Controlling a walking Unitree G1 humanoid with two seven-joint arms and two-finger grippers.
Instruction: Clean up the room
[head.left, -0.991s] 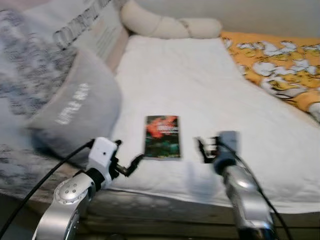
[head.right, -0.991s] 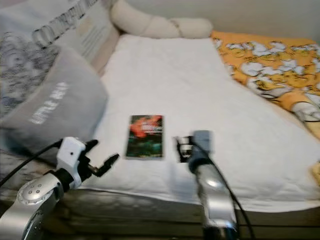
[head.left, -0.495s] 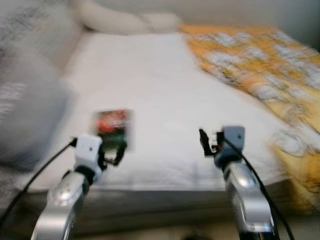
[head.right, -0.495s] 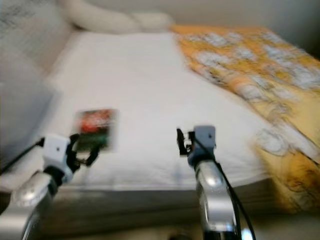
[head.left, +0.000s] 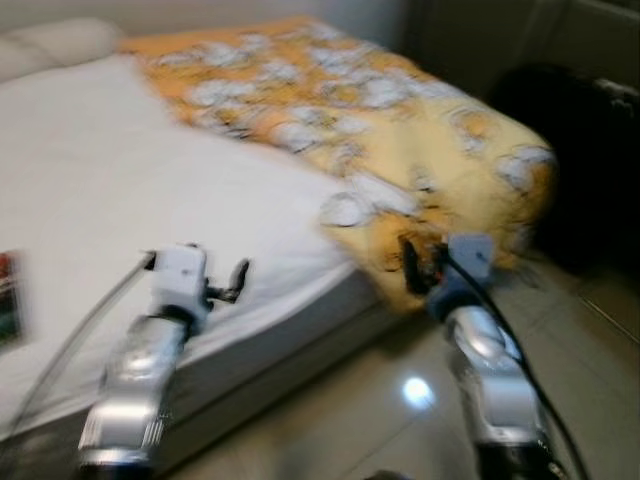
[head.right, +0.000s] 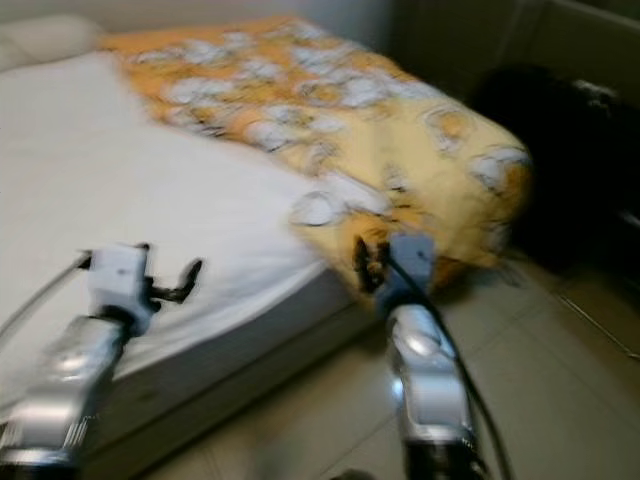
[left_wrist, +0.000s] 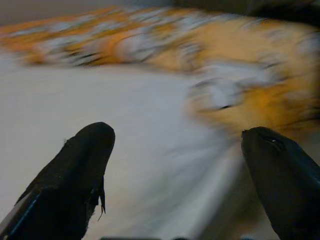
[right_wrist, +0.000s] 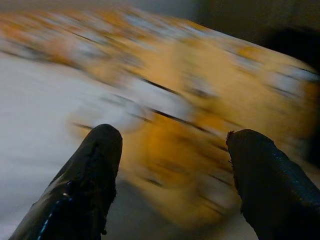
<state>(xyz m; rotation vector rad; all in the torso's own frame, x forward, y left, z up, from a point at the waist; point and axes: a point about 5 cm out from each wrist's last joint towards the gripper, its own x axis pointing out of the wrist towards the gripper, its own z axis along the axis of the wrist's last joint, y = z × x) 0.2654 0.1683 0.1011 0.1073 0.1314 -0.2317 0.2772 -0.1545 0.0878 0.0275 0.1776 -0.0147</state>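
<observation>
The views are blurred by motion. A bed with a white sheet (head.left: 110, 180) lies ahead on the left, and an orange blanket with white patterns (head.left: 400, 130) hangs over its far corner. A small book with a red and green cover (head.left: 8, 298) lies on the sheet at the left margin. My left gripper (head.left: 234, 280) is open and empty over the sheet near the mattress edge. My right gripper (head.left: 412, 268) is open and empty in front of the blanket's drooping corner. In the wrist views, the left fingers (left_wrist: 85, 150) face sheet and blanket, and the right fingers (right_wrist: 100, 150) face the blanket.
A cream pillow (head.left: 55, 38) lies at the head of the bed. A dark bulky object (head.left: 585, 160) stands on the right beside the bed's corner. Glossy tiled floor (head.left: 340, 420) runs along the mattress side below my arms.
The camera has swung to the right: grey pillows have left the view, the book has slid to the left margin, the blanket shows more fully, and the dark object and floor have come in. Both grippers stay open.
</observation>
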